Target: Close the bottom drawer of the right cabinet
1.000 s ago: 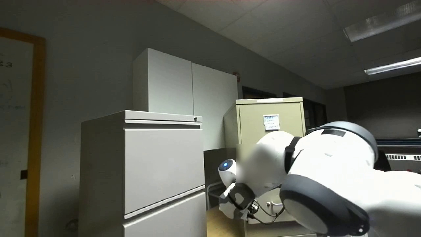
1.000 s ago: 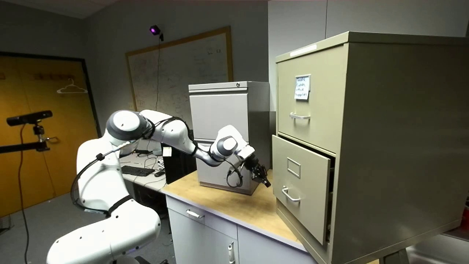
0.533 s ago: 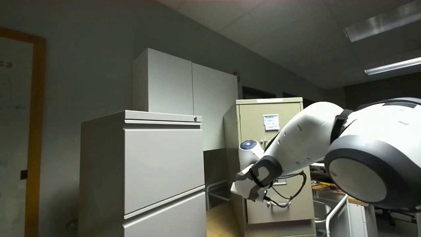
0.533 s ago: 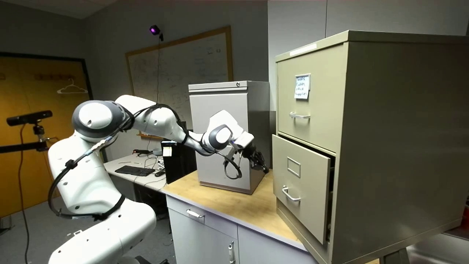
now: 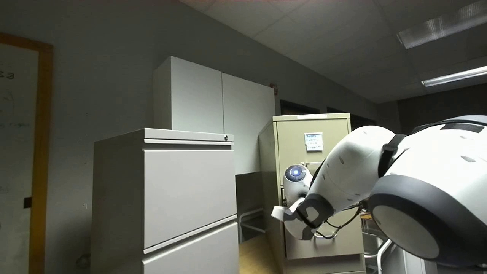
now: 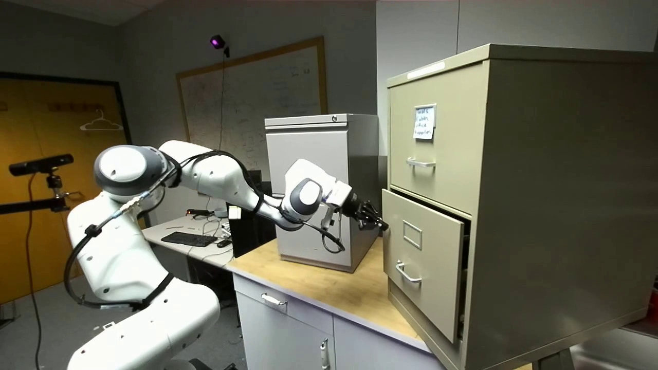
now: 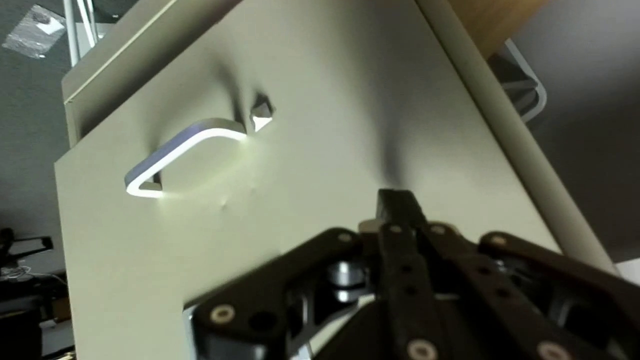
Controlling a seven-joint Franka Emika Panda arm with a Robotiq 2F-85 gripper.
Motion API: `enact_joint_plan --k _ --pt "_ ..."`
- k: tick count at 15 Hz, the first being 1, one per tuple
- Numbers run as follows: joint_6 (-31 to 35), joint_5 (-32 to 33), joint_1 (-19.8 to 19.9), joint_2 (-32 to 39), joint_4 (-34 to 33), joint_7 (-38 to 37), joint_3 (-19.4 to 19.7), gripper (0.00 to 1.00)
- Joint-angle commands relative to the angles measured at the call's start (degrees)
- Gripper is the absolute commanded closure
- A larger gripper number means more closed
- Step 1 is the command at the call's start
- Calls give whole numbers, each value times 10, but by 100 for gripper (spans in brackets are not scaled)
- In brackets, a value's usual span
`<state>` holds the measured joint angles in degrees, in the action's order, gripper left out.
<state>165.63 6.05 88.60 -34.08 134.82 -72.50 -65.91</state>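
The right cabinet, beige-yellow metal, shows in both exterior views (image 6: 555,195) (image 5: 291,144). Its bottom drawer (image 6: 437,262) stands slightly out, with a dark gap along its top and one side. In an exterior view the arm partly covers this drawer (image 5: 342,243). My gripper (image 6: 384,226) is shut and empty, its tips at the drawer front's left edge, high on it. In the wrist view the gripper (image 7: 397,197) points at the drawer front (image 7: 310,165), with a shadow near the tips; I cannot tell whether they touch. The drawer handle (image 7: 172,152) is off to the left.
A light-grey cabinet (image 6: 308,159) stands on the wooden counter (image 6: 329,288), close behind my wrist. It also shows in an exterior view (image 5: 190,190). A white cupboard (image 5: 198,95) is behind. A desk with a keyboard (image 6: 189,239) lies beyond the arm.
My gripper has risen and moved toward the drawer front, from low beside the drawer to its upper left edge. The arm's elbow has swung back. The drawer has not visibly moved.
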Motion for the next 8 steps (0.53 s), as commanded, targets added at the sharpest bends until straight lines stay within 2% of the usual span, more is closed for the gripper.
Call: enact_joint_plan --k 1,4,8 --pt "34 -9 73 -92 -2 -71 -62 100" --pt "10 -27 138 -147 -38 -104 -127 100" --pt "-58 -45 190 -187 -96 -114 -189 100"
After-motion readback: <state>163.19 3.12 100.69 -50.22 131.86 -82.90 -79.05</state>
